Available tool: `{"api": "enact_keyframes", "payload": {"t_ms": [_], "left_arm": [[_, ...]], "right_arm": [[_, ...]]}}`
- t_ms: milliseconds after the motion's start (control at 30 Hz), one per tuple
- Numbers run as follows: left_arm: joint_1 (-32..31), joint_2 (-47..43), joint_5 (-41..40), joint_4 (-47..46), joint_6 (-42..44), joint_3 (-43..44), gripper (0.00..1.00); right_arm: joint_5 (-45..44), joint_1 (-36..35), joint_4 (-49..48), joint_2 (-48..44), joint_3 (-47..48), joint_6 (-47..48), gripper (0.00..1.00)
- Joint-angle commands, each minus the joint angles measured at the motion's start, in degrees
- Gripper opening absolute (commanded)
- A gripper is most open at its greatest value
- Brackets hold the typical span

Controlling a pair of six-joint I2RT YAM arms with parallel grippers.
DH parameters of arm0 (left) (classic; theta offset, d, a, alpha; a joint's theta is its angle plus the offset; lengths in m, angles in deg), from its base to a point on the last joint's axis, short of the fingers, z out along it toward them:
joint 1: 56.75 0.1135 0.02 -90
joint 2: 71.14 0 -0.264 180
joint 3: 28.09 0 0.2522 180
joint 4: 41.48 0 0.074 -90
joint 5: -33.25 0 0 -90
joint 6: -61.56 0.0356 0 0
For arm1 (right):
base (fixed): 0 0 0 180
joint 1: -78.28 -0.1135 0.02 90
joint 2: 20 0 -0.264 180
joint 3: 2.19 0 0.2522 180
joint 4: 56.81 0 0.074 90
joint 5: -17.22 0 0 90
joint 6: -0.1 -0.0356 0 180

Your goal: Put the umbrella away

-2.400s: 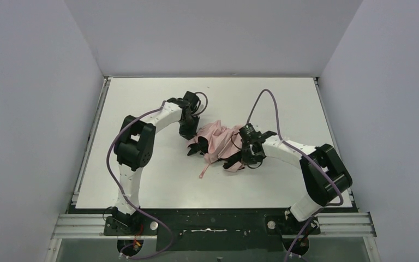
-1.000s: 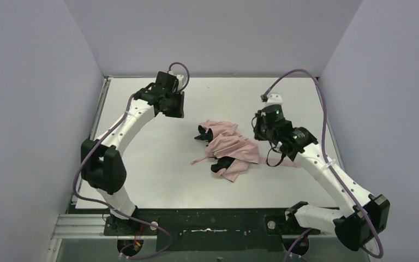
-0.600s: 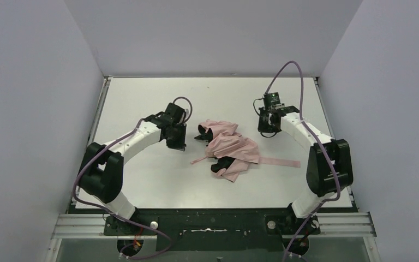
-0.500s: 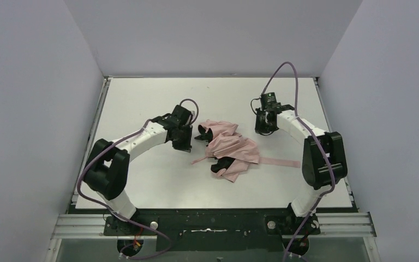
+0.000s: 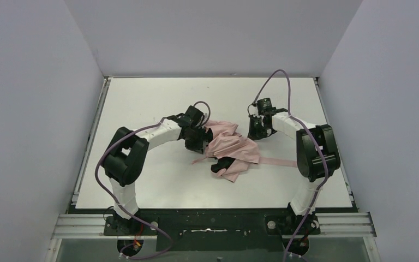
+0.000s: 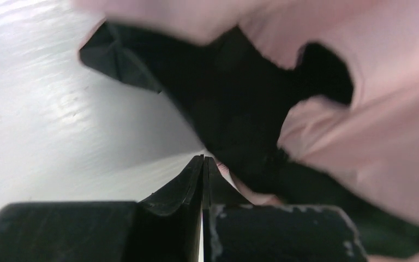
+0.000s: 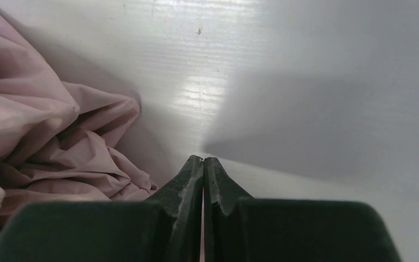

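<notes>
Umbrella (image 5: 230, 148): you have it loose, crumpled, unstrapped; tidying remains.
Left gripper (image 6: 203, 159): closed, empty, at its black end.
Right gripper (image 7: 203, 159): closed, empty, beside fabric.

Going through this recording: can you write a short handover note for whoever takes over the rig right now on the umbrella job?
Left gripper: shut, tips at the black end of the umbrella; nothing visible between its fingers.
Right gripper: shut and empty, tips over bare table just beside the pink fabric.
Umbrella: lies mid-table, canopy loose and crumpled, a pink strap trailing flat to the right.
Done: nothing secured; neither gripper visibly holds it.
Left: gather the canopy, wrap and fasten it, then put it away.
</notes>
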State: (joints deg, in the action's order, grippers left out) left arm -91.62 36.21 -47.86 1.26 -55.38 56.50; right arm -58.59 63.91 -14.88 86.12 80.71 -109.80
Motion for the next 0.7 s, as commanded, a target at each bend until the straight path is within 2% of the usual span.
{"api": "enact_keyframes", "payload": {"t_ms": [0, 233, 433, 600, 667], "left_arm": [[-0.8, 2.6, 4.2, -2.7, 1.6, 4.7, 0.0], [0.0, 5.9, 3.8, 0.1, 3.5, 9.9, 0.0], [1.7, 7.9, 2.4, 2.5, 4.5, 14.6, 0.0], [5.2, 5.3, 0.8, 4.1, 4.5, 13.7, 0.01], [7.2, 2.9, 0.1, 4.4, 4.3, 12.0, 0.06]], "right_arm": [[4.0, -0.8, -2.6, -2.8, -2.7, 0.5, 0.0], [7.4, -2.6, -4.8, -6.4, -8.0, -1.5, 0.0], [6.6, -3.7, -5.0, -10.0, -10.4, -2.9, 0.0], [-5.2, -3.0, -1.5, -16.4, -11.3, -2.5, 0.02], [-9.8, -2.4, 0.2, -19.9, -11.7, -2.1, 0.05]]}}
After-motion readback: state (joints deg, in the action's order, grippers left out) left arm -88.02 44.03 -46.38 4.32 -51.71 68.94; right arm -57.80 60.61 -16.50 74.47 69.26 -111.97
